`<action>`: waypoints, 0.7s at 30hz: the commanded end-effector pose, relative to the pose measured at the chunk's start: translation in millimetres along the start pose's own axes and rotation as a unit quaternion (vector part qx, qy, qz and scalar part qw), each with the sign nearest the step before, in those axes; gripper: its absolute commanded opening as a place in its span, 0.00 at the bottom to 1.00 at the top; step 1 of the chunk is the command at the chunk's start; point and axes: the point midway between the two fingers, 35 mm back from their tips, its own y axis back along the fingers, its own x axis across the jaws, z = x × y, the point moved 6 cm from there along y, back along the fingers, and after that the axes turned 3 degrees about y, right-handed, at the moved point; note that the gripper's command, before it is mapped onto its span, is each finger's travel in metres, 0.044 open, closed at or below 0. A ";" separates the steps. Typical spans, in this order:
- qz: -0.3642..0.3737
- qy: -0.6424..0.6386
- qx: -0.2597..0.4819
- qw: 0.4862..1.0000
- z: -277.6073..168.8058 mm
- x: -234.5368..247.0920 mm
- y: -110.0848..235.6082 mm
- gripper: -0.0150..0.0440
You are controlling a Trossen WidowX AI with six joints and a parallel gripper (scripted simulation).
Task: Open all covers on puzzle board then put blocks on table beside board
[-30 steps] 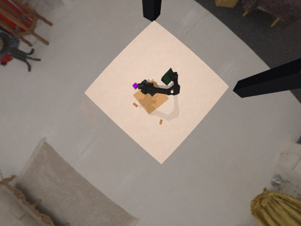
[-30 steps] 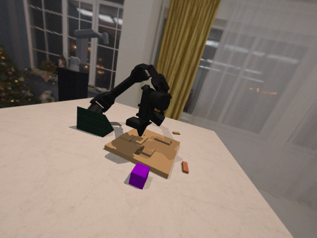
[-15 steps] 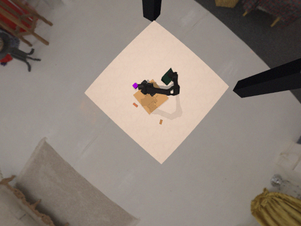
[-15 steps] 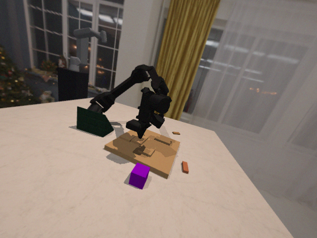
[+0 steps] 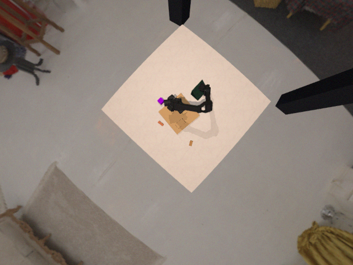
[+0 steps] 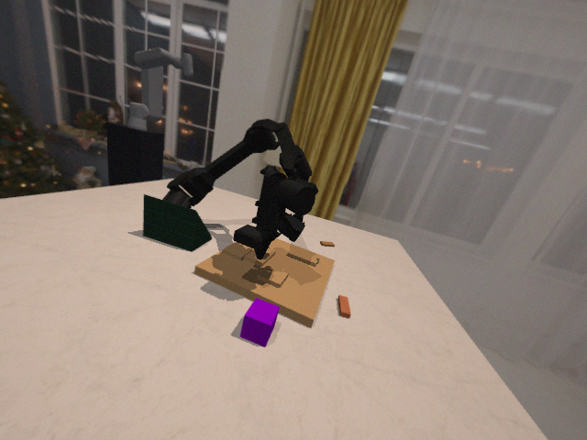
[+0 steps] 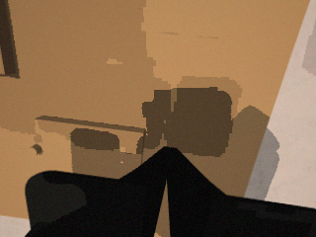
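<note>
Exterior view shows the white table (image 6: 118, 331) carrying the tan puzzle board (image 6: 293, 289) near its middle, flat, with the arm's dark green base (image 6: 172, 227) set just behind it so the whole board falls within reach. The arm (image 6: 222, 160) arches up from that base and folds down over the board, which puts the gripper (image 6: 260, 253) point-first at the surface. Its fingers are pressed fully together and hold nothing; judging by that stance, the closed tip is meant as a pusher against a cover (image 7: 99, 148) rather than as a clamp. In the wrist view the tip sits just beside a raised cover edge and a dark shadowed patch. A purple block (image 6: 259, 322) rests on the table just off the board's near corner, already clear of it. Two small orange blocks (image 6: 344, 305) lie on the table apart from the board, one at its right edge, one (image 6: 326, 244) beyond the far side.
</note>
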 end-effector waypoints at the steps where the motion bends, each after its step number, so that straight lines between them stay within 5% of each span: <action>1: 0.003 -0.002 0.000 1.000 -0.7 0.5 -5.8 0.25; 21: 0.004 -0.002 0.001 1.000 -1.4 1.4 -25.6 0.25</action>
